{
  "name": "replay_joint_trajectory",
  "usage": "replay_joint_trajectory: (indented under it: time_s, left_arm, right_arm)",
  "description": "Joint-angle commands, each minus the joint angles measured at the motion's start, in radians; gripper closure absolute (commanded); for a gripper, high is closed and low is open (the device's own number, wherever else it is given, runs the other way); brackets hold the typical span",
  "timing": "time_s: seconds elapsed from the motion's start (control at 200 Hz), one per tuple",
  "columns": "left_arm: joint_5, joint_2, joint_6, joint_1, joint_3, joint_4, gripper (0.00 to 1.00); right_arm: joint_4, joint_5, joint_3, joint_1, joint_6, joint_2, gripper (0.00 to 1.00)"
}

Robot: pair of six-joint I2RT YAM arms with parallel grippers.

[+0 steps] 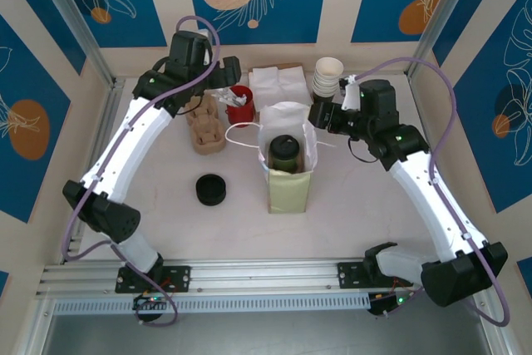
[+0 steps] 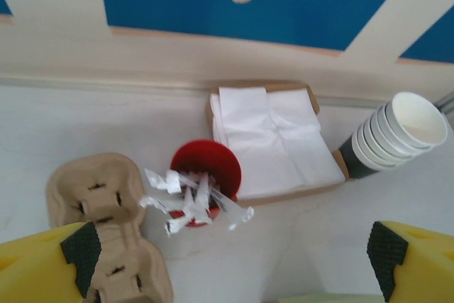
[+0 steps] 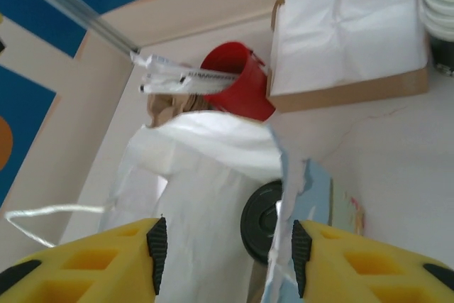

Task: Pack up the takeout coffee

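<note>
So, takeout coffee (image 1: 284, 152): upright inside the paper bag (image 1: 291, 193), black lid up, mid-table.
paper bag: white, standing, mouth open; string handle (image 1: 241, 129) hangs out to the left.
right claw (image 3: 227, 246): at the bag's right rim, fingers parted, bag wall loose between them and not pinched; holds nothing.
left claw (image 2: 234, 252): fingers wide apart with nothing between; hovers at the back left of the table (image 1: 357, 205), over the red cup and the cup carrier.
red cup (image 2: 206, 168): holds white wrapped sachets, just beside the napkins.
cup carrier (image 2: 106, 204): cardboard, empty, left of the red cup.
napkins (image 2: 273, 140): white stack in a brown tray by the back wall.
cream cups (image 2: 401, 129): lidless stack, right of the napkins.
black lids (image 1: 211, 189): low stack left of the bag, well apart from it; not the task's cup.
step: looks like the cup drop is done, since the coffee is already in the bag; this reads as the let-go at the rim.
next move: likely the right claw lifts straight clear of the rim without snagging the paper. The bag is tall and light, so a sideways drag could tip it.
after that: maybe extras go in, and the left claw is nearest the sachets and napkins; cannot tell which.
</note>
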Motion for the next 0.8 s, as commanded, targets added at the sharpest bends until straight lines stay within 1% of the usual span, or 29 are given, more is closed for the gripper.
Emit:
replay_joint_trajectory:
  time_s: [0.0,0.1,0.23,0.405,0.47,0.565,0.675,0.74,0.795]
  left_arm:
    - [-0.052,-0.067,0.048,0.024,-0.002,0.027,0.01]
    - [-0.014,-0.066,0.034,0.024,0.003,-0.04,0.02]
    - [0.022,-0.077,0.045,0.024,-0.057,-0.039,0.03]
    - [0.063,-0.049,0.055,0.024,-0.058,-0.093,0.04]
    - [0.082,-0.037,0.057,0.024,-0.074,-0.09,0.06]
    - [0.169,-0.024,0.058,0.024,-0.112,-0.056,0.1]
    - [0.232,-0.003,0.08,0.024,-0.137,-0.014,0.14]
    - [0.243,0.019,0.1,0.024,-0.123,-0.007,0.15]
    - [0.23,0.04,0.101,0.024,-0.104,-0.007,0.15]
  right_arm:
    - [-0.062,0.073,0.097,-0.006,0.063,-0.031,0.46]
    - [-0.11,0.04,0.129,-0.006,0.077,-0.063,0.44]
    - [-0.172,0.023,0.141,-0.014,0.064,-0.127,0.44]
    - [-0.241,-0.034,0.162,-0.06,0.022,-0.19,0.45]
    - [-0.261,-0.053,0.168,-0.074,0.021,-0.203,0.45]
    - [-0.26,-0.072,0.154,-0.086,0.021,-0.217,0.46]
    - [-0.263,-0.066,0.145,-0.098,0.02,-0.218,0.49]
    - [-0.253,-0.075,0.151,-0.109,0.014,-0.21,0.5]
    - [-0.257,-0.075,0.171,-0.117,0.007,-0.195,0.52]
